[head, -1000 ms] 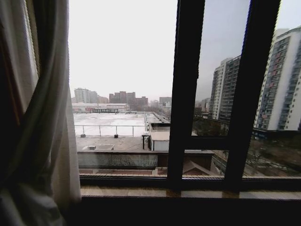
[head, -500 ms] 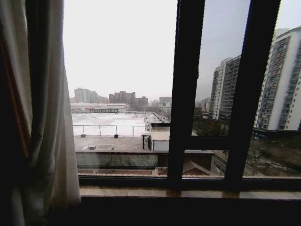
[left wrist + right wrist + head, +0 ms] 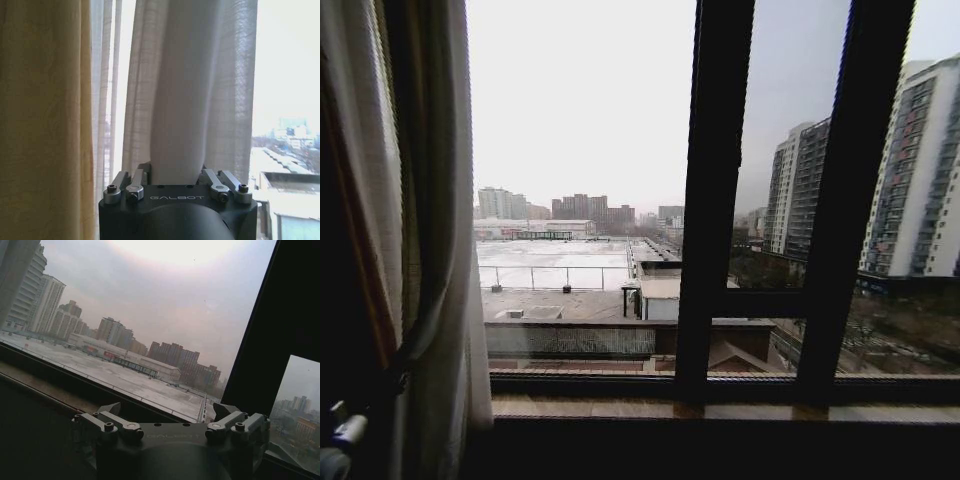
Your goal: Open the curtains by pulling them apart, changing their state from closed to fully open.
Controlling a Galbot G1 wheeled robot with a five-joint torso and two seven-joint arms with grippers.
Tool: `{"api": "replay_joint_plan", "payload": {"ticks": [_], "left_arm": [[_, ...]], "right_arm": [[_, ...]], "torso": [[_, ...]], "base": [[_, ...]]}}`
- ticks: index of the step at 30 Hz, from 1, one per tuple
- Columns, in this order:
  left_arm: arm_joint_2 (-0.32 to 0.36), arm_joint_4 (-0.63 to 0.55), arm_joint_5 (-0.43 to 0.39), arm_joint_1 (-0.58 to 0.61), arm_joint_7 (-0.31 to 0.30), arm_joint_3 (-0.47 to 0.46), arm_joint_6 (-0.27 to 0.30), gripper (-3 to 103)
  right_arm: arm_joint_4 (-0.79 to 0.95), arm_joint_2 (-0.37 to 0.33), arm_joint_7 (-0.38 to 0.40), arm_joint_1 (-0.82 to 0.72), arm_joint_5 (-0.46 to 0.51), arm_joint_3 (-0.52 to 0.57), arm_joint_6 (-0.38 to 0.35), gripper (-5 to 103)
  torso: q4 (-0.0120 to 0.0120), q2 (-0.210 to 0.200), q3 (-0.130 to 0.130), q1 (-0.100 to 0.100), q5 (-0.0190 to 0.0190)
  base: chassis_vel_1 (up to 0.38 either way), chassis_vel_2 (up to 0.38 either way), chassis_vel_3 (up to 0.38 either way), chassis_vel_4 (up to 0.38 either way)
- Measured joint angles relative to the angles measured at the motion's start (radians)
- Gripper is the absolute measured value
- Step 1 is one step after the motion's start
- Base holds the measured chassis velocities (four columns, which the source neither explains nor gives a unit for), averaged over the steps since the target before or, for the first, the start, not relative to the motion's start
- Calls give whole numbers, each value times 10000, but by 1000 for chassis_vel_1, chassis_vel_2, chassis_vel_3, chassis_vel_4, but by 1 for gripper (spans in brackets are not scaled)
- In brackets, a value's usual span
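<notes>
The curtains (image 3: pixel 435 250) hang bunched left of the window frame (image 3: pixel 715 200), pleats running vertically; the left gripper (image 3: pixel 177 175), nearer, has its jaws clenched on a fold directly ahead; the right gripper (image 3: pixel 170 415) faces bare glass, jaws spread, holding nothing.

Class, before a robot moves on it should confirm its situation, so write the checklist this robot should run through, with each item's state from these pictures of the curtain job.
1. Left curtain panel is gathered at the window's left side: ok.
2. Window glass ahead is uncovered, with the city in plain sight: ok.
3. Left hand is right at a fold of that panel: ok. Whether it has a firm hold on it: cannot tell.
4. Right hand is open, holds nothing and faces the glass: ok.
5. Right curtain panel is pulled fully aside: cannot tell.
</notes>
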Motion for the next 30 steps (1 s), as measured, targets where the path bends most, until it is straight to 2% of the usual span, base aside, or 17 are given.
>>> {"api": "replay_joint_plan", "payload": {"ticks": [1,2,4,5,6,7,9,11,12,14,17,30], "left_arm": [[-184,-433,191,-23,-656,262,14,45],[-279,-636,273,-24,-955,397,17,51],[-308,-694,292,-22,-1024,438,18,51],[-453,-1018,403,70,-1234,607,18,61],[-503,-1136,486,141,-1248,645,23,61],[-577,-1287,620,259,-1248,668,24,72],[-629,-1361,683,335,-1245,672,28,72],[-731,-1447,857,458,-1163,670,32,84],[-731,-1447,857,458,-1163,670,32,84],[-799,-1470,984,555,-1001,644,31,94],[-829,-1476,1062,601,-919,625,21,99],[-1031,-1435,1578,790,-521,499,-85,100]], "right_arm": [[-21,0,65,39,-79,-175,-1,100],[-19,0,113,46,-103,-267,0,100],[-18,0,124,46,-108,-293,-1,100],[39,0,147,34,-140,-389,-1,100],[70,0,148,22,-165,-407,-1,100],[128,0,148,0,-209,-420,-1,100],[163,0,148,-10,-245,-429,-1,100],[215,0,136,-9,-399,-434,-1,100],[215,0,136,-9,-399,-434,-1,100],[254,0,-12,15,-534,-433,-1,100],[254,0,-78,52,-600,-426,0,100],[209,0,-125,132,-914,-197,-18,100]], "torso": [[-2,0,0,0,1],[-4,0,0,0,1],[-4,0,0,0,2],[-6,0,0,0,0],[-4,0,0,0,-1],[-1,0,0,0,-1],[0,0,0,-1,-1],[0,1,0,0,-1],[0,1,0,0,-1],[-2,1,0,0,-3],[-2,1,0,0,-2],[-3,2,0,0,-2]], "base": [[0,0,0,0],[0,0,0,0],[0,0,0,0],[0,0,0,0],[0,0,0,0],[0,0,0,0],[0,0,0,0],[0,0,0,0],[0,0,0,0],[0,0,0,0],[0,0,0,0],[0,0,0,0]]}}
